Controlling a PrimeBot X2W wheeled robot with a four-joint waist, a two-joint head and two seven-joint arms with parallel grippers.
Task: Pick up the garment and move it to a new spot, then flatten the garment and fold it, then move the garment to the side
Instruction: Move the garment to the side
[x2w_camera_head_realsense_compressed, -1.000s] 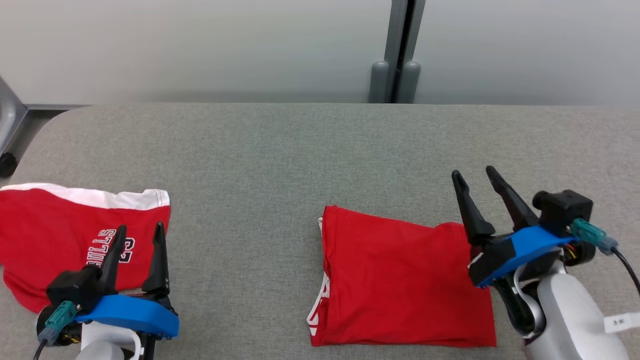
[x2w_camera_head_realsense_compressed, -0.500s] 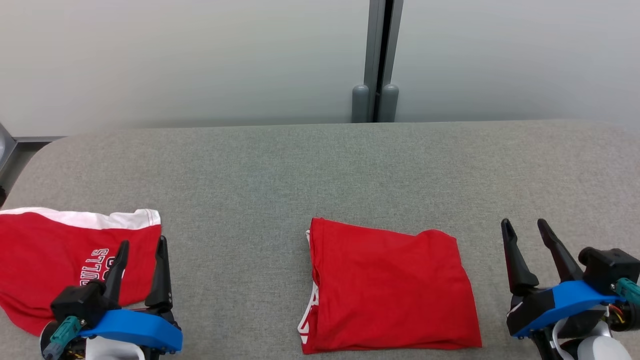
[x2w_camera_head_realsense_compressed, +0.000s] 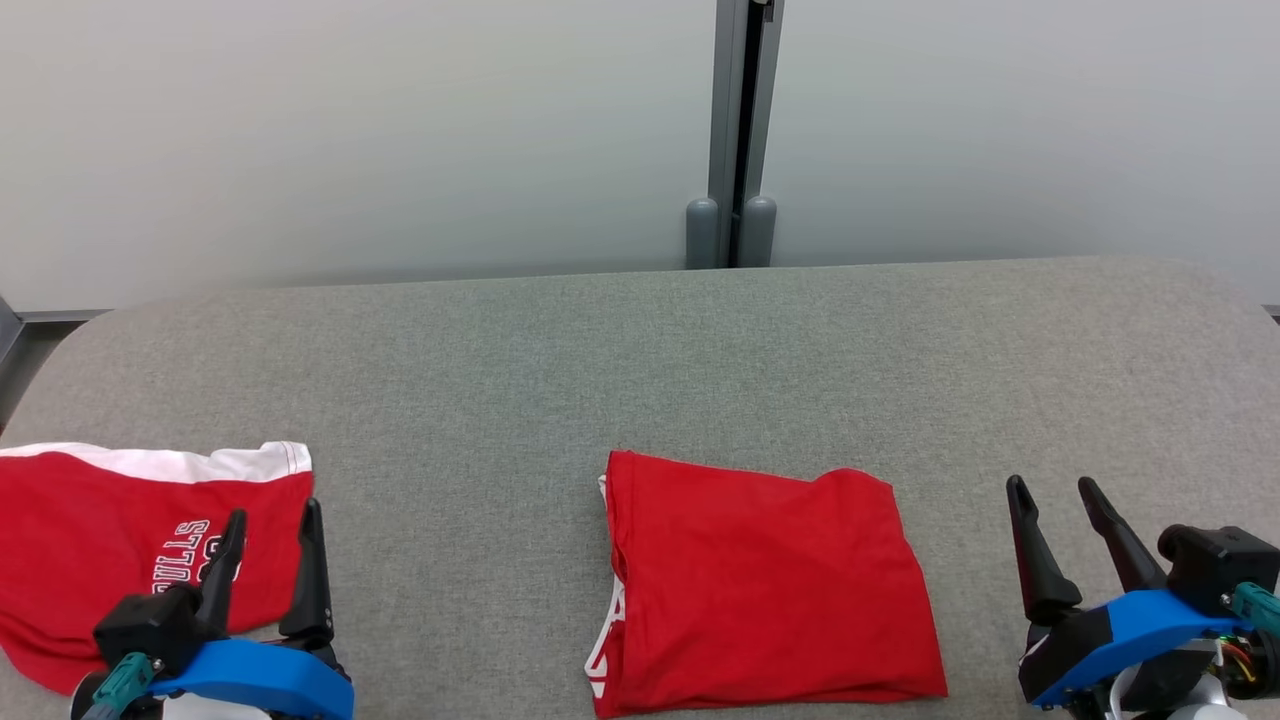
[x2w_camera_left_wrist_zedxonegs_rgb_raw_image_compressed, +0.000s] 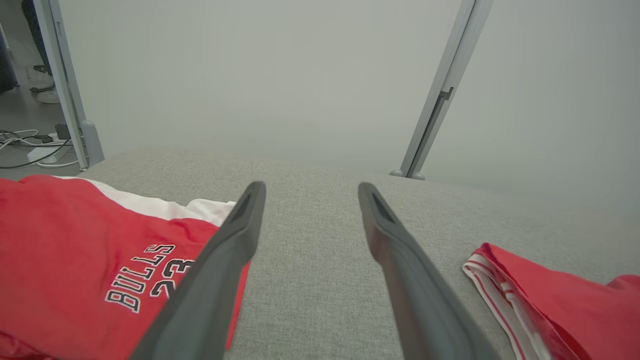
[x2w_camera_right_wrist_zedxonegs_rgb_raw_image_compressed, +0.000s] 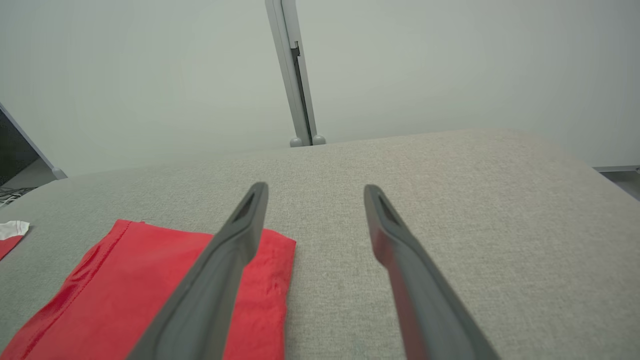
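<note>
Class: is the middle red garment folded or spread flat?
The middle garment is folded: compact rectangle, stacked layers with white trim at its left edge.

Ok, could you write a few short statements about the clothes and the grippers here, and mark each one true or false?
1. The folded red garment lies on the grey table. True.
2. The right gripper holds that garment. False: it is open and empty, off to the garment's right.
3. The garment with lettering lies at the robot's left. True.
4. The left gripper is shut. False: its fingers stand apart.
5. The two garments touch each other. False: bare table lies between them.
</note>
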